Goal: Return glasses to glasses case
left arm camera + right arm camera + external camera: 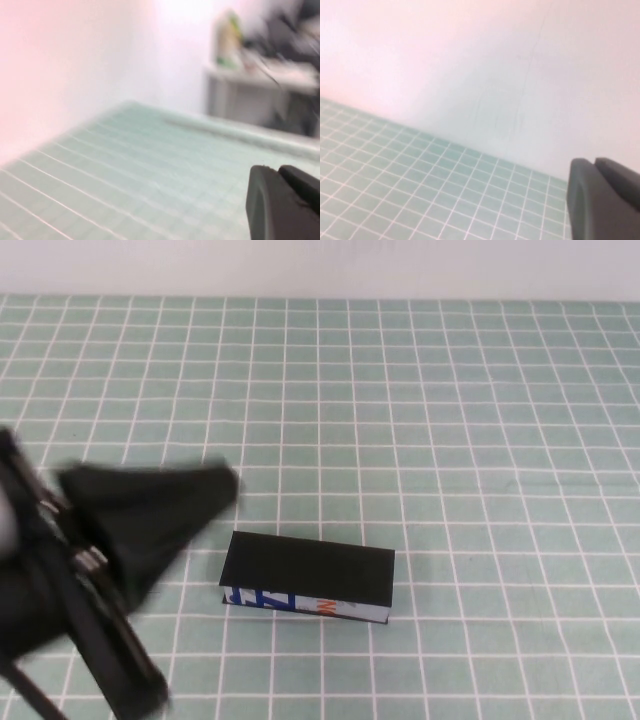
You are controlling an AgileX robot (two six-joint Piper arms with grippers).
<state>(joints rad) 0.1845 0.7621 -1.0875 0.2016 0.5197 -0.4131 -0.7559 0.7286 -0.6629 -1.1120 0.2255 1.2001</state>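
One closed glasses case [308, 577] on my green-gridded counter [480, 440].
Lower centre, lid shut. My left tool [215, 485], blurred, hovers just upper-left; it is shut, and so is my right tool.

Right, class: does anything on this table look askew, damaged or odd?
Only slightly: the glasses case lies shut at a slant to the grid. No glasses show. The left gripper hangs beside it; the right gripper faces the wall.

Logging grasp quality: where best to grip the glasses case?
Across its short width at mid-length, from above: the glasses case lies flat, lid shut, long side facing the robot. Left gripper hovers left of it; right gripper is off the high view.
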